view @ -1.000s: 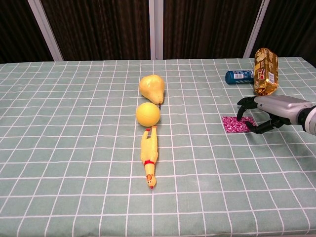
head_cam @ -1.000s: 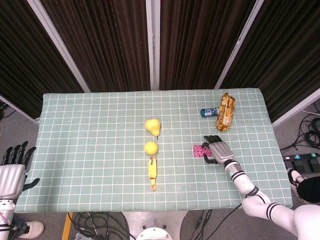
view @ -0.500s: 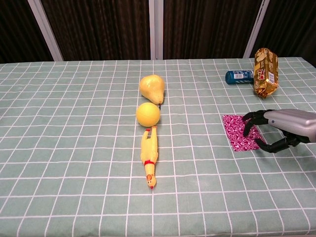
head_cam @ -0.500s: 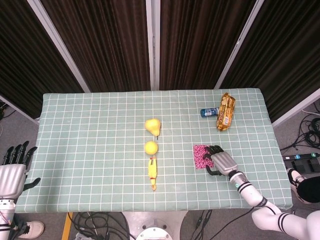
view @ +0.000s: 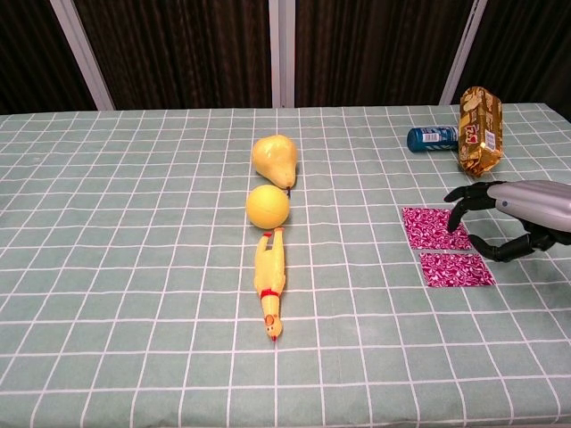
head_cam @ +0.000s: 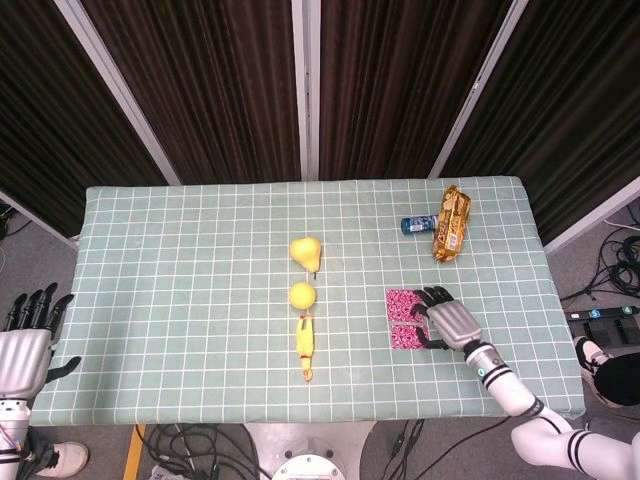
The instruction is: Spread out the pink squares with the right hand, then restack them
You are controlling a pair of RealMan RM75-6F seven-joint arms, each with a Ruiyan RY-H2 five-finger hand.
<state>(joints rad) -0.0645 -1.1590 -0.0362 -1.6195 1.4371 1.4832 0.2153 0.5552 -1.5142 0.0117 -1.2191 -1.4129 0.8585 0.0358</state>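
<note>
Green checked cloth covers the table, and nearest on it lies a yellow rubber chicken, lengthwise, beak toward the near edge. At about four o'clock from the table's middle lie two pink squares side by side, apart by a narrow strip of cloth: the nearer square and the farther square. The right hand hovers just at their three o'clock side, fingers spread and curved downward, holding nothing; whether a fingertip touches the cloth cannot be told. Beyond the chicken sit a yellow ball and then a yellow pear. Farthest, toward two o'clock, lie a blue can and a snack packet. The left hand hangs off the table at eight o'clock, fingers apart, empty.
</note>
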